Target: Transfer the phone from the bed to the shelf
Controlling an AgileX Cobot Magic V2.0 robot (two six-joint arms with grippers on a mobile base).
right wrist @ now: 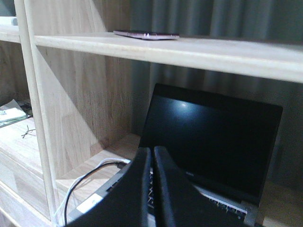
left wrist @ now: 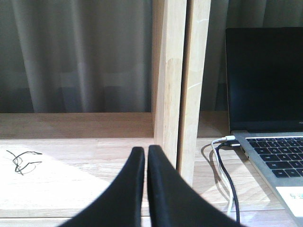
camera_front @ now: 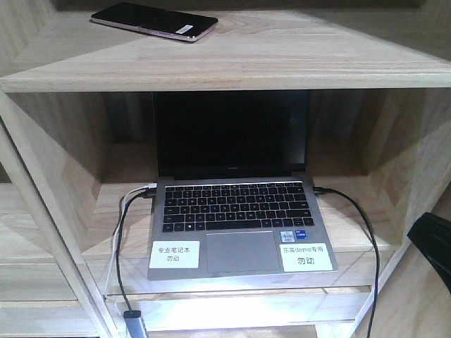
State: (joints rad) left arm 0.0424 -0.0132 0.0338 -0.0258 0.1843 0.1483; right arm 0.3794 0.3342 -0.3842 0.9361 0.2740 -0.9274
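Left to right: your left gripper [left wrist: 146, 161] and right gripper [right wrist: 152, 161] are both clenched, holding nothing. The phone [camera_front: 153, 21] lies flat on the shelf [camera_front: 282, 63] above the laptop [camera_front: 236, 225]. Placement looks complete; you need only retract.

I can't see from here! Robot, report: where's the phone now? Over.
Both grippers shut, empty. Slim black phone flat on pale wooden shelf, above silver laptop. Nothing blocking.

Grey curtains [left wrist: 75, 56] hang behind the open compartments. A small dark tangle [left wrist: 21, 161], possibly wire, lies at 8 o'clock in the left wrist view.
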